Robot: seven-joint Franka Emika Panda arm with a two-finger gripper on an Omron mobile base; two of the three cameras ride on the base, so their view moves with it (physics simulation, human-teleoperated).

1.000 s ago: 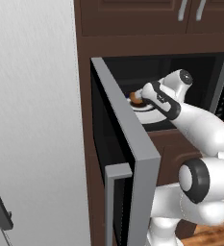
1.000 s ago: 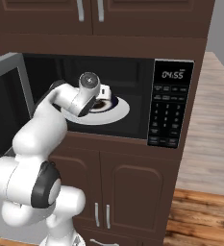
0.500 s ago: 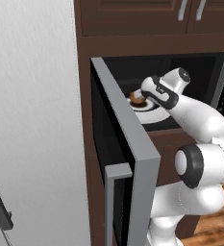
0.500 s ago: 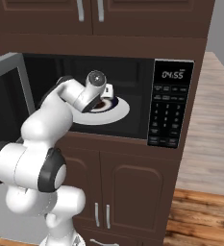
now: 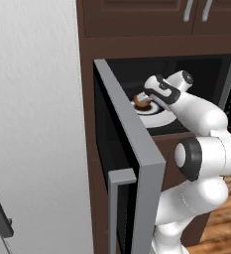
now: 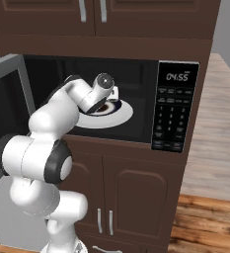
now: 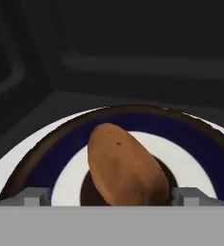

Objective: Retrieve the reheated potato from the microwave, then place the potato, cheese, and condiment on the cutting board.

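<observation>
The gripper (image 7: 111,196) stands spread wide inside the microwave (image 6: 136,99), one grey fingertip (image 7: 35,196) to each side of the potato (image 7: 124,168). The jaws flank the potato's near end; contact with either finger cannot be confirmed, and nothing is held. The potato, tan-brown and oval, lies on a plate (image 7: 200,158) with a dark brown centre, a white ring, a dark blue ring and a brown-edged rim. The plate sits on the white round turntable (image 6: 117,118) on the microwave floor.

In the left base view, the gripper (image 5: 147,97) reaches into the cavity from the right, with the potato (image 5: 140,101) just at its tip. In the right base view, the wrist covers most of the plate (image 6: 109,105), and the gripper's end is hidden behind the hand.

The microwave door (image 5: 132,163) hangs fully open to the left, its grey frame edge-on to the left base camera. The control panel (image 6: 173,111) on the right shows a lit display. Dark wood cabinets (image 6: 136,188) enclose the microwave above and below. A pale grey panel (image 5: 35,124) stands at the left.
</observation>
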